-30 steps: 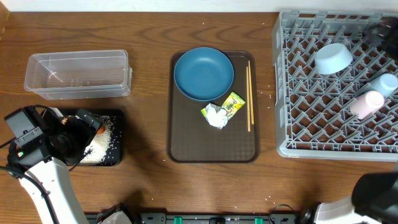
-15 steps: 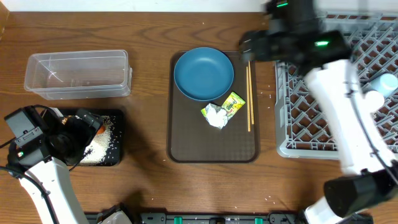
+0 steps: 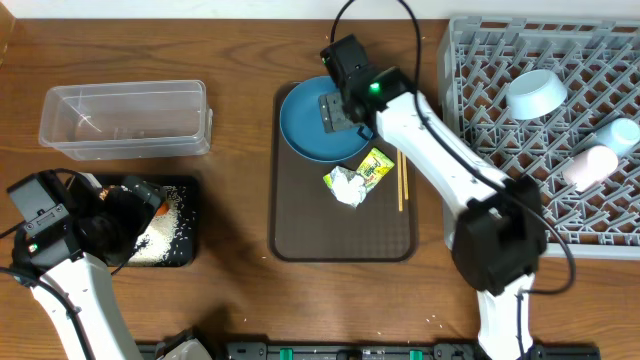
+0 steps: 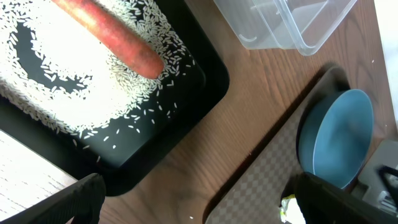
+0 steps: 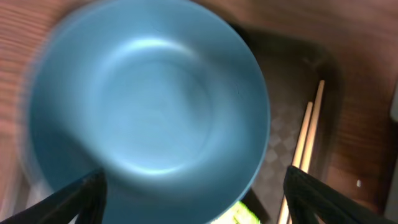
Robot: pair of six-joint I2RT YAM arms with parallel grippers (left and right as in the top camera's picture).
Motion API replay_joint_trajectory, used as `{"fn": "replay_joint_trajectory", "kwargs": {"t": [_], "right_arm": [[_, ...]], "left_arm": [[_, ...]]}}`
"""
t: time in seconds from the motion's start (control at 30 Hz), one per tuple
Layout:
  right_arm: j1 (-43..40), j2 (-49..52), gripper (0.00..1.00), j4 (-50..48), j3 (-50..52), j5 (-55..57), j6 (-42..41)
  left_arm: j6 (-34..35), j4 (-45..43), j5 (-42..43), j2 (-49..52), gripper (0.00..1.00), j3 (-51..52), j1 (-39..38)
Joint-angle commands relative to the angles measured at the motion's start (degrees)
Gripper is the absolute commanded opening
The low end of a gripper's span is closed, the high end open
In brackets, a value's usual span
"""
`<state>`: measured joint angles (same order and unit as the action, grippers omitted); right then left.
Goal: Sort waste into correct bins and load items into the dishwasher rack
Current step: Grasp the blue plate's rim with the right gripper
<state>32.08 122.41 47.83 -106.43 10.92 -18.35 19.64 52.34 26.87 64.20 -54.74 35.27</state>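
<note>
The dark blue plate (image 3: 305,130) lies at the far end of the brown serving tray (image 3: 300,235). My right gripper (image 3: 334,110) hovers open just above it; the plate (image 5: 149,106) fills the right wrist view between the open fingers (image 5: 199,208). Crumpled white paper (image 3: 347,187), the green-yellow wrapper (image 3: 376,165) and the chopsticks (image 3: 401,170) lie beside it. My left gripper (image 3: 130,215) is open and empty over the black tray (image 3: 185,250), which holds rice (image 4: 74,93) and the carrot (image 4: 112,37). The brown food lump is not visible.
The grey rack (image 3: 500,190) at right holds the pale blue bowl (image 3: 536,93), pale blue cup (image 3: 620,135) and whitish cup (image 3: 590,167). The empty clear tub (image 3: 125,120) stands at back left. The right arm stretches across the serving tray's right side.
My right arm has swung from the rack leftwards and now hangs over the blue plate. The left arm and all objects have not moved.
</note>
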Motion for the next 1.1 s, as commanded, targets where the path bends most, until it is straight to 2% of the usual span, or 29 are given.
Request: {"fn": "replay_joint_trajectory", "kwargs": {"t": [0.0, 0.13, 0.27, 0.67, 0.8, 0.9, 1.07], "right_arm": [[-1.3, 2.9, 0.82, -0.7, -0.3, 3.7, -2.5], [-2.4, 5.4, 0.77, -0.8, -0.3, 3.4, -3.1], [-2.6, 7.1, 0.61, -1.6, -0.3, 3.4, -3.5], [-4.7, 10.5, 0.6, -2.3, -0.3, 3.9, -6.1], [-5.5, 10.5, 0.42, -1.9, -0.3, 3.6, -6.1], [-5.6, 10.5, 0.39, -2.0, -0.3, 3.0, -6.1], [-5.6, 10.4, 0.19, -2.5, -0.7, 1.2, -6.1]], "left_arm": [[-0.5, 0.1, 0.5, 0.1, 0.98, -0.1, 0.3], [-0.5, 0.1, 0.5, 0.1, 0.98, -0.1, 0.3], [-0.5, 0.1, 0.5, 0.1, 0.98, -0.1, 0.3], [-0.5, 0.1, 0.5, 0.1, 0.98, -0.1, 0.3], [-0.5, 0.1, 0.5, 0.1, 0.98, -0.1, 0.3], [-0.5, 0.1, 0.5, 0.1, 0.98, -0.1, 0.3], [-0.5, 0.1, 0.5, 0.1, 0.98, -0.1, 0.3]]}}
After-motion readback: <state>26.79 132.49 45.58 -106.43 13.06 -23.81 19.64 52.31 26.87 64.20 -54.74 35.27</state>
